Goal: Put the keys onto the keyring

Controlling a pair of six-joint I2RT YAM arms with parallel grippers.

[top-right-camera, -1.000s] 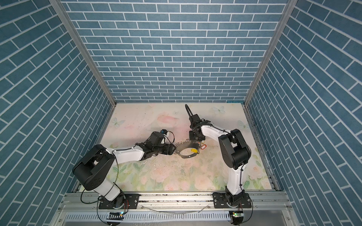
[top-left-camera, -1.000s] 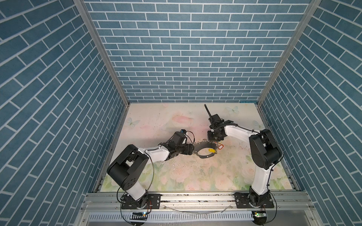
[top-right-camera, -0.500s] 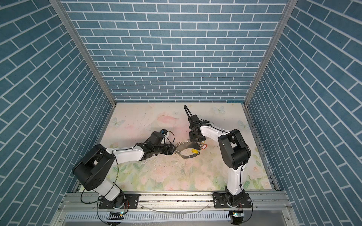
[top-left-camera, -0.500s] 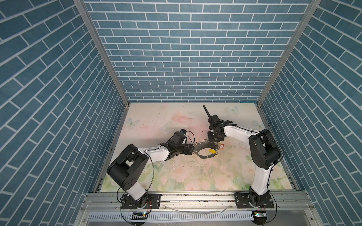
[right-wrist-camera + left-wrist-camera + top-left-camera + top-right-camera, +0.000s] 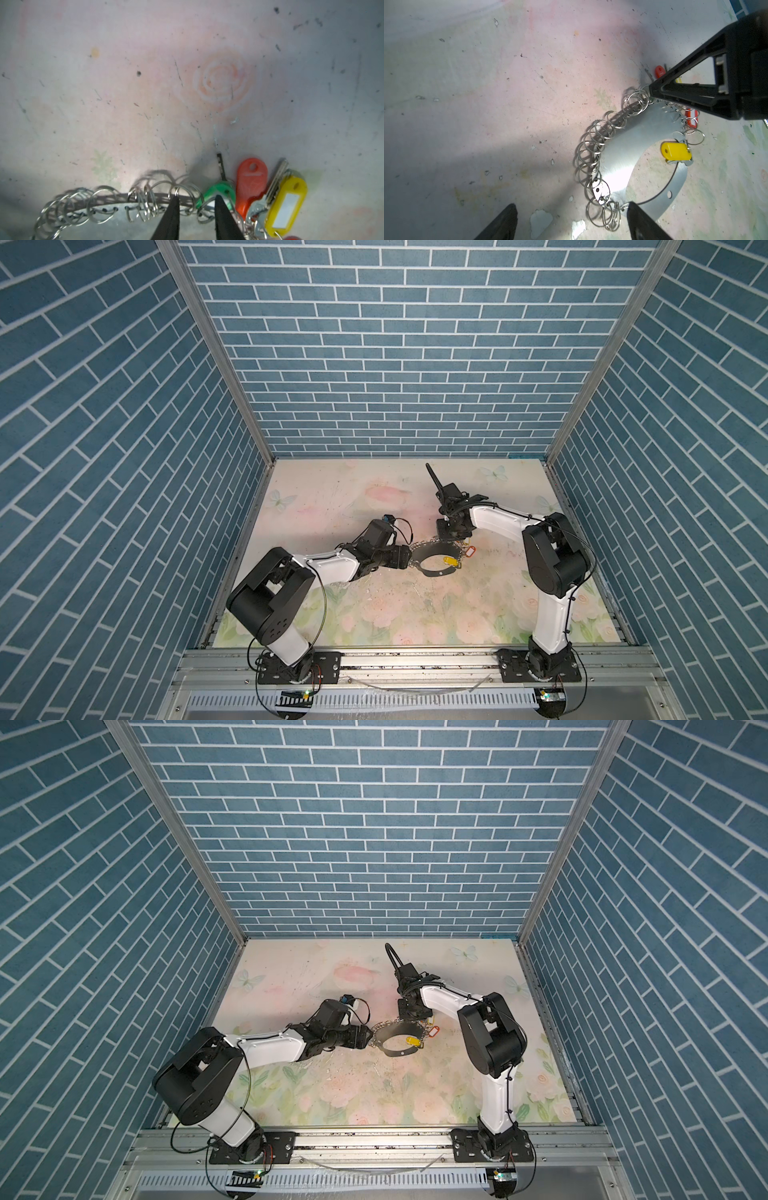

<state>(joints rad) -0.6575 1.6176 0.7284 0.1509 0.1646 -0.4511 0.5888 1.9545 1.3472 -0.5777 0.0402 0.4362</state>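
Observation:
The keyring (image 5: 623,158) is a flat silvery hoop strung with many small split rings, lying on the floral mat in both top views (image 5: 434,560) (image 5: 399,1042). Keys with a green tag (image 5: 218,192), a red tag (image 5: 251,180) and a yellow tag (image 5: 286,203) bunch at its far right side. Another yellow-tagged key (image 5: 676,151) lies inside the hoop. My left gripper (image 5: 572,209) stands wide open at the hoop's left end (image 5: 409,562), a few split rings between its fingers. My right gripper (image 5: 196,199) points down at the hoop's far edge, its jaws narrowly apart astride one split ring.
Blue brick-pattern walls close in the mat (image 5: 374,614) on three sides. A metal rail (image 5: 415,664) with both arm bases runs along the front. Scuffs and small white chips mark the mat near the hoop.
The right wrist has leaned slightly to the left over the hoop's far edge. The left arm and the keyring have stayed where they were.

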